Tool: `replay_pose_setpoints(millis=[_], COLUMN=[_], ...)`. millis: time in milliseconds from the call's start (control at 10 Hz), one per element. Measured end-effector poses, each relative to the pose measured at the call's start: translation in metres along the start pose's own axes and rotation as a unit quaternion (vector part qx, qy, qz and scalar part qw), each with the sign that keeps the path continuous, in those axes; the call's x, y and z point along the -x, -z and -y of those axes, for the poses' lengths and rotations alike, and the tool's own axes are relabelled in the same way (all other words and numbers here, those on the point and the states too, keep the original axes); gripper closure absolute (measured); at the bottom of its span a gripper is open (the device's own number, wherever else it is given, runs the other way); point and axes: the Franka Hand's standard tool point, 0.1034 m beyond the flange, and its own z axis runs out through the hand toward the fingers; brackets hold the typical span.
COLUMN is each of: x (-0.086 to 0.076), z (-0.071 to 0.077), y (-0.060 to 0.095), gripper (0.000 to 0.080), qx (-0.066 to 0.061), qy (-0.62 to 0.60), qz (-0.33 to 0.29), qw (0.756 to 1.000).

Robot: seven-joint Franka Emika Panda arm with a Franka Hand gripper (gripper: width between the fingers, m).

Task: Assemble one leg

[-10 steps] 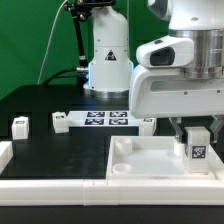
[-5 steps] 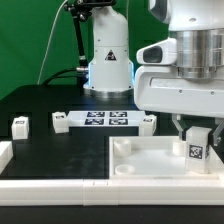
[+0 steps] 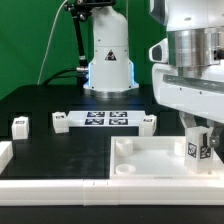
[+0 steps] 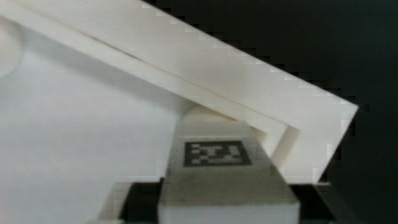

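Observation:
My gripper (image 3: 197, 137) is shut on a white leg (image 3: 196, 145) with a square tag on its side. It holds the leg upright over the near right corner of the large white tray-like tabletop (image 3: 150, 168). In the wrist view the leg (image 4: 221, 160) sits between my fingers, close to the tabletop's raised corner rim (image 4: 214, 75). Two more legs lie on the black table at the exterior view's left, one (image 3: 20, 125) near the edge and one (image 3: 61, 122) beside the marker board. Another leg (image 3: 148, 122) lies at the board's other end.
The marker board (image 3: 105, 120) lies flat behind the tabletop. A white robot base (image 3: 108, 60) stands at the back. A white rail (image 3: 50, 183) runs along the table's front edge, with a white corner block (image 3: 5, 152) at the exterior view's left.
My gripper has moved toward the exterior view's right with the leg in it, and the wrist has turned. The loose legs and the tabletop have not moved.

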Motion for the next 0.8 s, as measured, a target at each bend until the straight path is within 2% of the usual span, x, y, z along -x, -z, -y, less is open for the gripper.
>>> replay_pose_setpoints(millis=[300, 400, 500, 600, 700, 800], x=[-0.0004, 0.0002, 0.0008, 0.0035, 0.004, 0.0022], z=[0.0007, 0.0005, 0.0, 0.0014, 0.0047, 0.0048], y=[0.0, -0.0005, -0.001, -0.0012, 0.0003, 0.0004], gripper=[0.0508, 0.0508, 0.0324, 0.0211, 0.0211, 0.0162], qx=[-0.005, -0.005, -0.001, 0.012, 0.011, 0.009], qy=[-0.081, -0.074, -0.041, -0.013, 0.003, 0.073], qz=[0.005, 0.005, 0.007, 0.014, 0.013, 0.014], qw=[0.997, 0.997, 0.999, 1.0, 1.0, 0.997])
